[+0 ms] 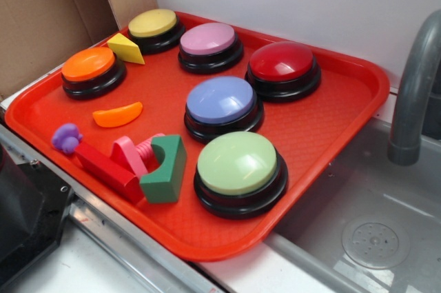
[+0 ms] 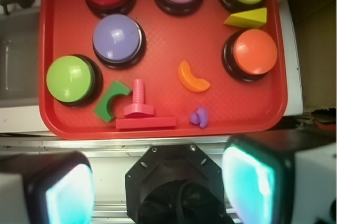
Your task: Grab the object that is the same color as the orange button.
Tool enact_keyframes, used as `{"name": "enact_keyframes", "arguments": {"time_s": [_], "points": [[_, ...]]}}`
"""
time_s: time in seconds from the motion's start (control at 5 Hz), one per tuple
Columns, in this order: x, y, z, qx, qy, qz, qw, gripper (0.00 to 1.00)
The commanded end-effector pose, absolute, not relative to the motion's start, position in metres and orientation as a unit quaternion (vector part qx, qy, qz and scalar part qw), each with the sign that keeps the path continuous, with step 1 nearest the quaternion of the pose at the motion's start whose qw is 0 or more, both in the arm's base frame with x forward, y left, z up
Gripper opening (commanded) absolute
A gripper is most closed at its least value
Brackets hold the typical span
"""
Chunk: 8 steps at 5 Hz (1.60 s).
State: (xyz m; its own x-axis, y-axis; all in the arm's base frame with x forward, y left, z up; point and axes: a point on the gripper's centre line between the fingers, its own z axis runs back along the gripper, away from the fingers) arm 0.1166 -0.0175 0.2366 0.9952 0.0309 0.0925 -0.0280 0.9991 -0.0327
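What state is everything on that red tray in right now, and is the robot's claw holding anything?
orange crescent: flat on the tray, untouched
orange button: upright
yellow wedge: lying between the orange and yellow buttons
green arch block: on its side
pink screw: lying down
tray: on the counter
gripper: open, empty, short of the tray

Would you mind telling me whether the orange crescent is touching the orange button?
No. In the wrist view the orange crescent lies flat on the red tray, with bare tray between it and the orange button.

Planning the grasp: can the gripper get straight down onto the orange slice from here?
Probably yes. The orange slice lies flat on bare tray, apart from the orange button and purple toy. The gripper is open, nothing between.
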Motion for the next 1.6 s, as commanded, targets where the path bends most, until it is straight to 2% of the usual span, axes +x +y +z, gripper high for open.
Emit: {"name": "enact_keyframes", "arguments": {"time_s": [0.0,0.2,0.4,0.6,0.8,1.0,1.4], "points": [[0.117,-0.017,0.237,-0.016,-0.047,0.015,0.999,1.00],[0.126,-0.010,0.216,-0.014,-0.040,-0.006,0.999,1.00],[0.132,-0.003,0.194,0.007,-0.034,-0.021,0.999,1.00],[0.137,0.004,0.175,0.004,-0.049,-0.031,0.998,1.00],[0.147,0.018,0.143,0.008,-0.069,-0.040,0.997,1.00],[0.158,0.030,0.110,-0.007,-0.079,-0.038,0.996,1.00],[0.181,0.038,0.057,-0.007,-0.068,-0.023,0.997,1.00]]}}
